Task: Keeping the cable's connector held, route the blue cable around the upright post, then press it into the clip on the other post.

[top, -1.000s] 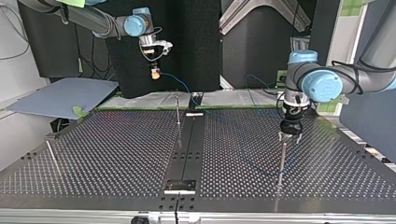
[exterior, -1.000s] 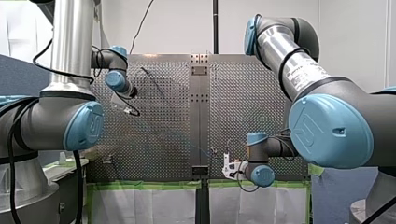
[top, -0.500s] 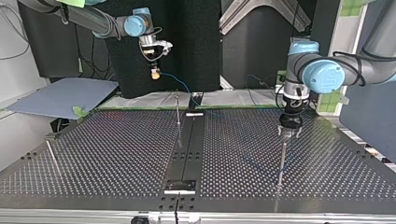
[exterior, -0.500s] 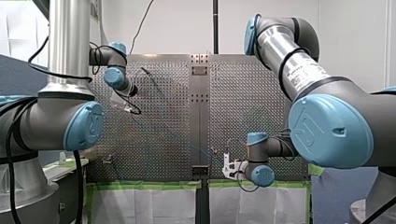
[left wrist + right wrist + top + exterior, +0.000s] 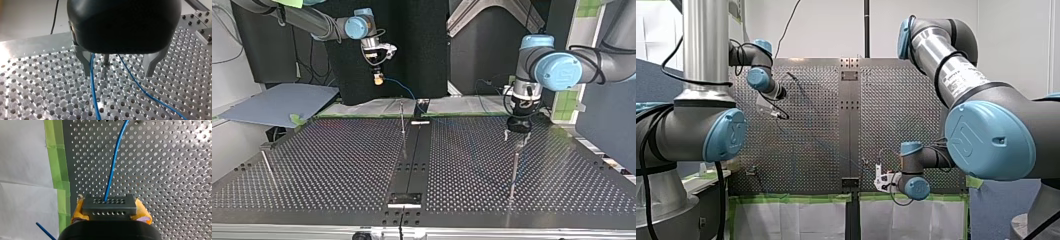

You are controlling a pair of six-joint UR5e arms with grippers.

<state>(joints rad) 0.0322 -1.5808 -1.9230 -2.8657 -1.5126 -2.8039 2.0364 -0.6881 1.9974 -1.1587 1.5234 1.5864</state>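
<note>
Blue cable (image 5: 826,146): in the front view, a faint line across the perforated table (image 5: 896,100), running from my left gripper (image 5: 777,113) at 10 o'clock to my right gripper (image 5: 879,176) at 5 o'clock; neither gripper's finger gap can be read here. In the top view, my right gripper (image 5: 378,78) hangs at 11 o'clock above the table's far edge, and the cable curves from it down toward 12 o'clock, behind the centre post (image 5: 402,120). My left gripper (image 5: 518,139) stands at 3 o'clock, directly over the upright post (image 5: 513,170). A faint stretch of cable lies on the table between the two posts. A third post (image 5: 268,167) leans at 9 o'clock, well apart from the rest. In the left wrist view, the metal fingers (image 5: 85,63) are spread wide and grip nothing. The upright post (image 5: 106,65) stands between them, touching neither. Two strands of cable pass between the fingers, one on each side of the post, the nearer strand just beside one finger. In the right wrist view, the yellow pads (image 5: 78,210) are clamped on the dark, multi-holed connector (image 5: 110,209). The cable leaves its face and runs straight ahead over the table. Green tape (image 5: 56,170) borders the table's edge beside the gripper.
</note>
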